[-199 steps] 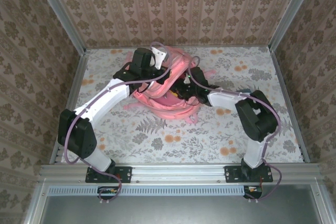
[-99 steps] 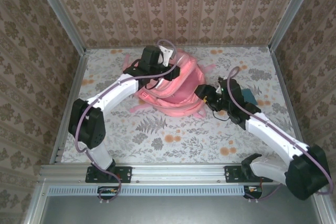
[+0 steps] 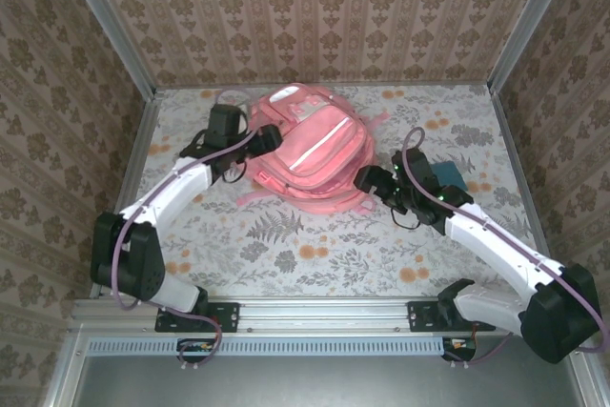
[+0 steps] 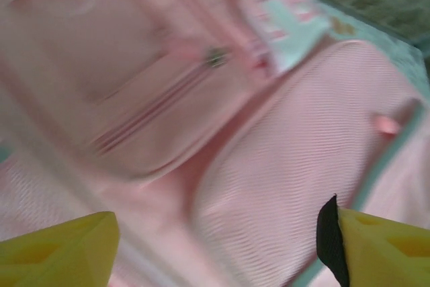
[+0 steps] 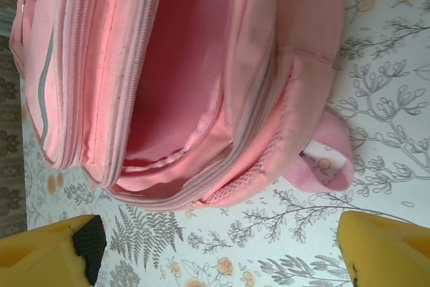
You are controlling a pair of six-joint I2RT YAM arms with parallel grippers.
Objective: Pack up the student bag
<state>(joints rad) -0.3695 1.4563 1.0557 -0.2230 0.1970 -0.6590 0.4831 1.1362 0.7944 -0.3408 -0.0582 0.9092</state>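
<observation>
The student bag (image 3: 310, 150), a salmon-pink backpack with a pale stripe, lies front up at the back middle of the table. My left gripper (image 3: 259, 139) is at its left edge, open. In the blurred left wrist view its yellow fingers (image 4: 60, 247) stand wide apart just above the bag's ribbed fabric (image 4: 302, 166), gripping nothing. My right gripper (image 3: 367, 178) is open at the bag's right end. The right wrist view looks into the bag's unzipped main compartment (image 5: 181, 78). There my gripper (image 5: 218, 253) hovers over the floral cloth, a short way off the opening.
A small teal case (image 3: 448, 176) lies on the table behind the right forearm. A pink strap loop (image 5: 329, 159) trails from the bag onto the cloth. Metal rails and patterned walls close in the table (image 3: 315, 254), with free room in front of the bag.
Both grippers have opened and let the bag go. It now lies flat, front up. The left arm has drawn back to the left, and the right gripper has backed off the bag's right end.
</observation>
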